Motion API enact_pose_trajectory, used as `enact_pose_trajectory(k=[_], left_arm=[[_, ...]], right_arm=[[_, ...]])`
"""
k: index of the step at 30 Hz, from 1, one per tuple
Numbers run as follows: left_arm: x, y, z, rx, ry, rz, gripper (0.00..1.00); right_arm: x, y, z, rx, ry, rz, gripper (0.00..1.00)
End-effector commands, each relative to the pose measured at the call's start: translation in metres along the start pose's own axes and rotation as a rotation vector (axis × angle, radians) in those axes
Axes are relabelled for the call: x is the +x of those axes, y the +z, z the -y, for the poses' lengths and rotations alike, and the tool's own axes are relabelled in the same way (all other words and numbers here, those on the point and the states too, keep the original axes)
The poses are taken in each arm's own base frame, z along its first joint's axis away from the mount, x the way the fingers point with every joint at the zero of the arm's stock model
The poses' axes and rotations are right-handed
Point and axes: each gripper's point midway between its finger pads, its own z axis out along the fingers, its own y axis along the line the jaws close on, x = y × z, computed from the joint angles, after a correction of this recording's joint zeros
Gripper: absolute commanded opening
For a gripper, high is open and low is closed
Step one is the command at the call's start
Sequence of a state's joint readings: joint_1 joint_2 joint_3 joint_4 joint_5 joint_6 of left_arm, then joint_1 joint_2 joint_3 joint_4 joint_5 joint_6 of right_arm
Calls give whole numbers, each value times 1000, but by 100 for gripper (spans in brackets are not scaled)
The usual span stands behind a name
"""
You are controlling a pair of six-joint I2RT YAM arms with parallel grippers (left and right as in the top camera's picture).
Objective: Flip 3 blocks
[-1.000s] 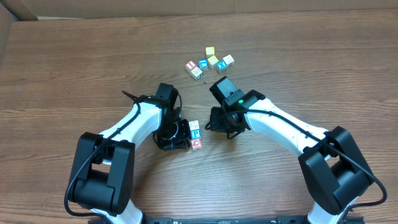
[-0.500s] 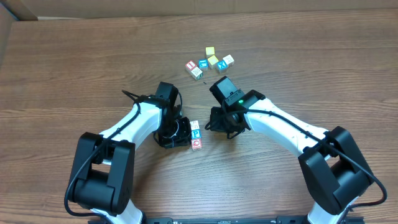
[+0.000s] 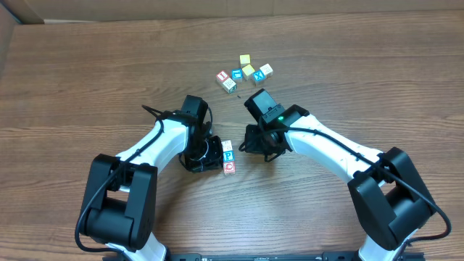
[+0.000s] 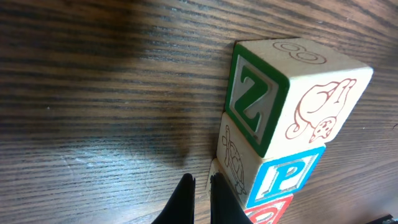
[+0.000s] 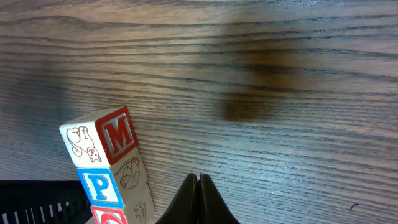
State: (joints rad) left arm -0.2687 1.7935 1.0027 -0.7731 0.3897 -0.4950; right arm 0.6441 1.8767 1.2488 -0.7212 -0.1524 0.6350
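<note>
Left wrist view: the left claw [image 4: 200, 188], clenched and empty, points its tips just beside the wooden cube with a blue "P" [image 4: 283, 177], middle of a touching row on the wooden tabletop [image 4: 93, 93]. The red-faced cube [image 4: 270, 215] sits at its near side, the pale green-"Z" cube [image 4: 255, 99] just ahead. Across the row the right claw [image 5: 198, 186] is clenched too, empty. Push high on one cube's face at a time, so neighbours are not dragged.

Three blocks [image 3: 228, 156] touching in a row
</note>
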Motion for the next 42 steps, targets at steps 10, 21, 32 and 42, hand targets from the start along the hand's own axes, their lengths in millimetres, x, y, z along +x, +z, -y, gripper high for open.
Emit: enact_pose_trajectory(k=[10,21,32,42], left_arm=[[1,-3,1,-3,2,11,4],[-37,-47,-3,-147,14,176,4],[-54,-56,-15,-237,13,260,4],[-58,-44,3,-204,65,281,4]], right_arm=[[3,1,-1,0,-14,-2,4],[-7,1,-11,-41,-29,38,27],[-22,0,0,30,-65,117,53],[-21,0,1,35,-70,112,4]])
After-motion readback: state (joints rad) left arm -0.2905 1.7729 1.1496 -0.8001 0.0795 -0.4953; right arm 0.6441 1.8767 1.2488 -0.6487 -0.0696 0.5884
